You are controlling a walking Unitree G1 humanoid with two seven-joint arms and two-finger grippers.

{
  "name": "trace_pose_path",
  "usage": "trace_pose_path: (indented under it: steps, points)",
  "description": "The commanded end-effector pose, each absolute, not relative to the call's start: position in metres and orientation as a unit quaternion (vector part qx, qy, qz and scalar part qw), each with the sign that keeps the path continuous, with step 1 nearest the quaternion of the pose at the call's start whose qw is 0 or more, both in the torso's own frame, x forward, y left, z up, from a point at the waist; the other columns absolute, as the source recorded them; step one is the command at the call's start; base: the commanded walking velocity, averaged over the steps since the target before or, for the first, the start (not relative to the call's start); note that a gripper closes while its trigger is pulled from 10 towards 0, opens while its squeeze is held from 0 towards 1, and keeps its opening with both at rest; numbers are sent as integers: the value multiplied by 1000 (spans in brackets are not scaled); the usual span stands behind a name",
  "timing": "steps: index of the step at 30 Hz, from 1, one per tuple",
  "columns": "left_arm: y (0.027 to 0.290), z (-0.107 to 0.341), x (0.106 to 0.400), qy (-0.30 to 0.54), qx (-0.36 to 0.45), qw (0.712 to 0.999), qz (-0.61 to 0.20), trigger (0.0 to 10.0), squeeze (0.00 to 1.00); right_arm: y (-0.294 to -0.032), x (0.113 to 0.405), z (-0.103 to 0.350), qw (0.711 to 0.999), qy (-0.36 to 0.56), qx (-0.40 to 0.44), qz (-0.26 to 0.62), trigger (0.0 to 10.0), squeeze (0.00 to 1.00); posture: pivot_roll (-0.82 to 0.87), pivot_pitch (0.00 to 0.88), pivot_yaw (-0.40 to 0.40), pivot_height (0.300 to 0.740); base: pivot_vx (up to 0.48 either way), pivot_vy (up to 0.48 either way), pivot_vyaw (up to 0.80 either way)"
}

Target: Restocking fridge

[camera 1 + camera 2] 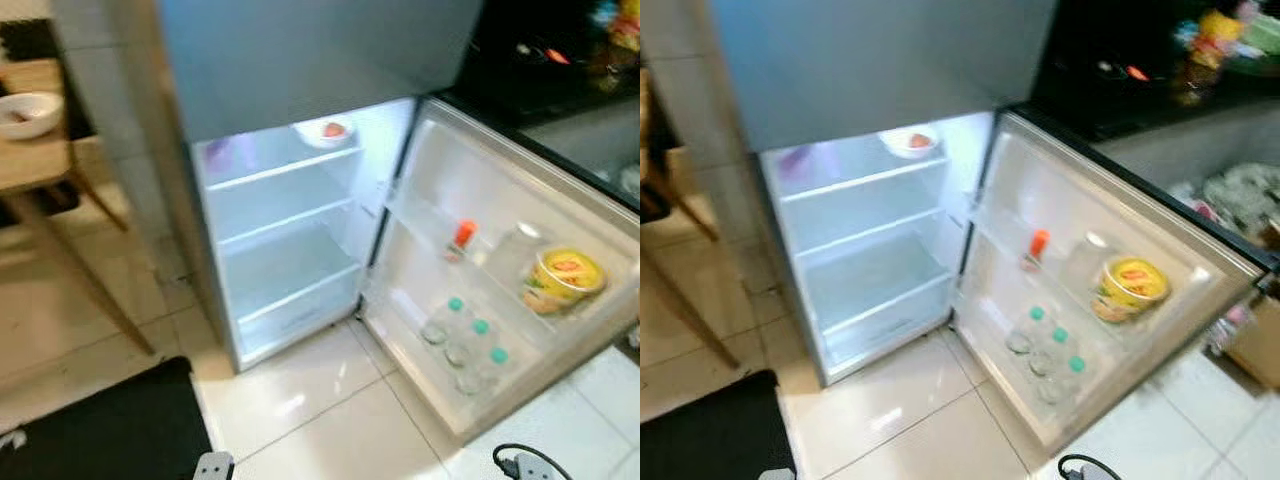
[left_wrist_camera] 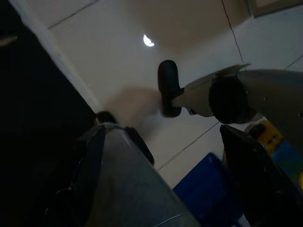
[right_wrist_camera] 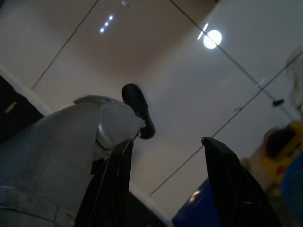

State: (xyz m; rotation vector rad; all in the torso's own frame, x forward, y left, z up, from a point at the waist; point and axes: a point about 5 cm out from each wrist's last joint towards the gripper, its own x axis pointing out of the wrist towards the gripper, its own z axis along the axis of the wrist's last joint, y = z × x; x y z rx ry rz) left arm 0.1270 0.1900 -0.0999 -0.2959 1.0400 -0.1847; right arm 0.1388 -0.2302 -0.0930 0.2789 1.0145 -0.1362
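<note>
**Both claws hang empty, fridge ahead and above them**

The left gripper (image 2: pixel 161 175) and right gripper (image 3: pixel 165 179) hang low over the tiled floor (image 1: pixel 330 420), fingers spread wide, holding nothing. Forward and above them stands the open fridge (image 1: pixel 290 250), its shelves running crosswise and nearly bare. The door (image 1: pixel 500 280) swings out toward the right arm's side, carrying a yellow tub (image 1: pixel 565 278) and capped bottles (image 1: pixel 470 345), so that arm seems nearer the door racks.

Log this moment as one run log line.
fridge door open | shelves bare but one bowl and something purple | door: three bottles, yellow tub | left gripper open | right gripper open
</note>
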Motion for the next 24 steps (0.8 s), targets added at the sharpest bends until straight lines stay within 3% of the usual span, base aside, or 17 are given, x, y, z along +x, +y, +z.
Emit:
trace_pose_path:
  steps: [1, 19, 24]
  points:
    - [190, -102, 122, 502, -136, 849, -88, 10000, 0, -232, 135, -94, 860, 488, 133, -70, 10000, 0, -71, 60, -45, 740, 0, 0, -800]
    - [190, -102, 122, 501, -131, 851, -90, 10000, 0, -233, 135, -94, 860, 486, 135, -78, 10000, 0, -72, 63, -46, 740, 0, 0, -800]
    - [189, -102, 122, 499, -131, 852, -91, 10000, 0, -234, 135, -93, 862, 483, 131, -81, 10000, 0, -71, 62, -46, 740, 0, 0, 0]
